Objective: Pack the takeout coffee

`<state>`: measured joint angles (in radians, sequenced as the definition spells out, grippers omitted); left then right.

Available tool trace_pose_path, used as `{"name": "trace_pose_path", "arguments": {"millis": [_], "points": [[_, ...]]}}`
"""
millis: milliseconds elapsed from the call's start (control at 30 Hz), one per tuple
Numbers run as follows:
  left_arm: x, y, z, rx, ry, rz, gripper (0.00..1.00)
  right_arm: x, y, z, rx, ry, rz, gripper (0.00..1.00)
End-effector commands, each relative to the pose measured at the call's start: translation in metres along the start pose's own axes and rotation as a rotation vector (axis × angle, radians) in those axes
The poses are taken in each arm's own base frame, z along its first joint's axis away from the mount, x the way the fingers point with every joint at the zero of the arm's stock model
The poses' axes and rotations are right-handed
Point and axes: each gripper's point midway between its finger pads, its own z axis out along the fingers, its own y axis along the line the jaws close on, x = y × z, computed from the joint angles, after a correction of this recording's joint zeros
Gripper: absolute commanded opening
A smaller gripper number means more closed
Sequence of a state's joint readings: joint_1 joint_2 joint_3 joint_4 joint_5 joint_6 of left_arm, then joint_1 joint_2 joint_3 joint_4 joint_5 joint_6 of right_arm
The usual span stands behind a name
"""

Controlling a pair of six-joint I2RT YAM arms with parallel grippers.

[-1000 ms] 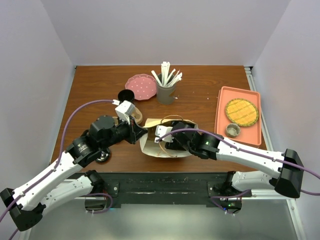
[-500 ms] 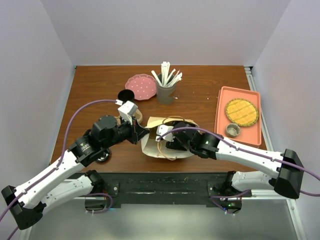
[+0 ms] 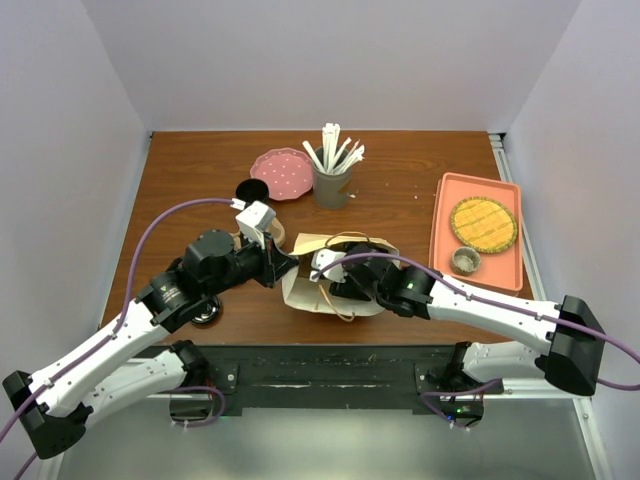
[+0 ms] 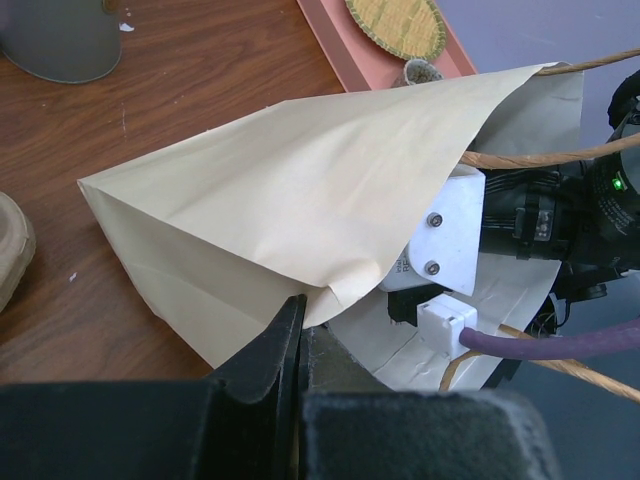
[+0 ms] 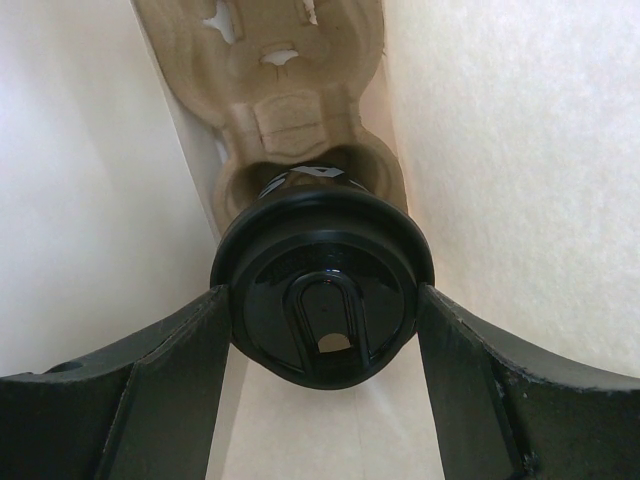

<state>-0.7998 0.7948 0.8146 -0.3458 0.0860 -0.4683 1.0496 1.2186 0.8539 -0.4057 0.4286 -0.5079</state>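
While L gripper (image 4: 299, 322) stays clamped on the rim of the paper bag (image 4: 270, 200), keeping its mouth open, R arm has pushed slightly deeper in. R gripper (image 5: 324, 305) grips the takeout coffee (image 5: 320, 262) by its lid. Cup looks seated in the pulp carrier (image 5: 290, 80), so release prob. next.

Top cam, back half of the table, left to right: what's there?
black cup → pink plate → grey cup of stir sticks → orange tray
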Motion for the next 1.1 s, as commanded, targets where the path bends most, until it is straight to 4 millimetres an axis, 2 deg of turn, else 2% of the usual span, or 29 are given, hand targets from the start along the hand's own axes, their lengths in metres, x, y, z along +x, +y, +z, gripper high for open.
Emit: {"name": "trace_pose_path", "arguments": {"millis": [0,567,667,900,1067], "points": [[-0.006,-0.006,-0.003,0.014,-0.001,0.009,0.00,0.001,-0.001,0.007,0.027,-0.007,0.062,0.26],[-0.005,-0.006,-0.004,0.010,0.016,0.007,0.00,0.022,0.008,0.021,0.019,0.043,0.086,0.30],[-0.006,-0.007,-0.003,0.010,0.016,0.007,0.00,0.023,0.010,0.022,0.015,0.048,0.090,0.32],[-0.006,-0.007,-0.001,0.011,0.021,0.007,0.00,0.029,0.012,0.024,0.014,0.069,0.099,0.45],[-0.008,-0.007,-0.002,0.010,0.017,0.010,0.00,0.027,0.009,0.025,0.020,0.070,0.103,0.49]]}}
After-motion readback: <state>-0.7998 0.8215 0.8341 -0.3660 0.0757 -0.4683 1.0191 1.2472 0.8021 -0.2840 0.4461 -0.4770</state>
